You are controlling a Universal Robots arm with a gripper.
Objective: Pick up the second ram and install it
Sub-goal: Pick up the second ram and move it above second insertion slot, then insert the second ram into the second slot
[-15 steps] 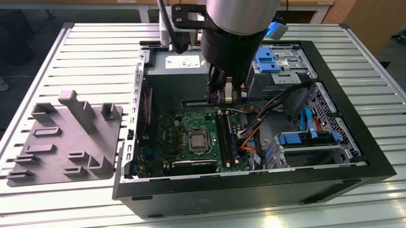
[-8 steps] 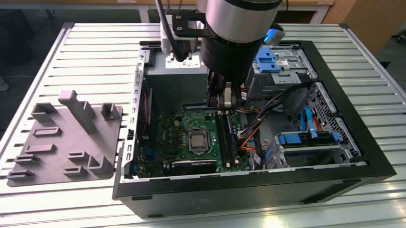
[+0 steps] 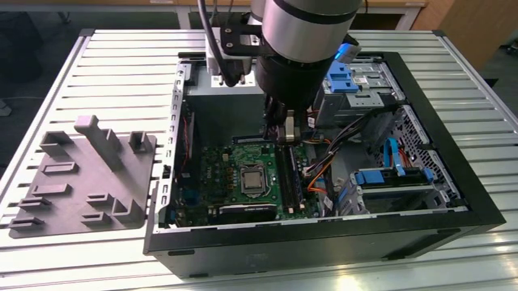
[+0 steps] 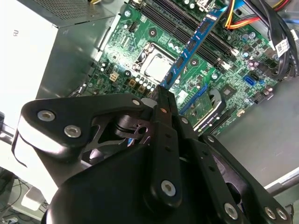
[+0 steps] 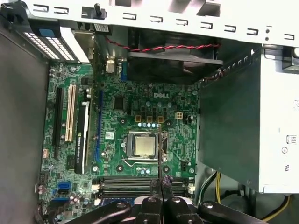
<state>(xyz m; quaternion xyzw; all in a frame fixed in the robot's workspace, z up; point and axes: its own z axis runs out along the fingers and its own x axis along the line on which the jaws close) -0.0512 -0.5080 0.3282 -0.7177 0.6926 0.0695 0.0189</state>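
Note:
In the second wrist view the second ram (image 4: 189, 49), a narrow bluish stick with dark chips along its face, juts out from the tips of my gripper (image 4: 161, 93). It hangs above the green motherboard (image 4: 140, 42) and crosses over the long black memory sockets (image 4: 174, 15). The gripper is shut on it. In the exterior view my gripper (image 3: 285, 136) is inside the open computer case (image 3: 324, 233), just above the memory sockets (image 3: 290, 176). In the first wrist view my gripper (image 5: 161, 184) sits over the sockets (image 5: 135, 179), beside the processor (image 5: 142, 144).
The gray plastic fixture (image 3: 81, 182) lies on the slatted table at the exterior view's left. Inside the case are orange and black cables (image 3: 324, 163), blue drive brackets (image 3: 380, 177), a black expansion card (image 5: 81, 135) and the gray power supply (image 5: 275, 116).

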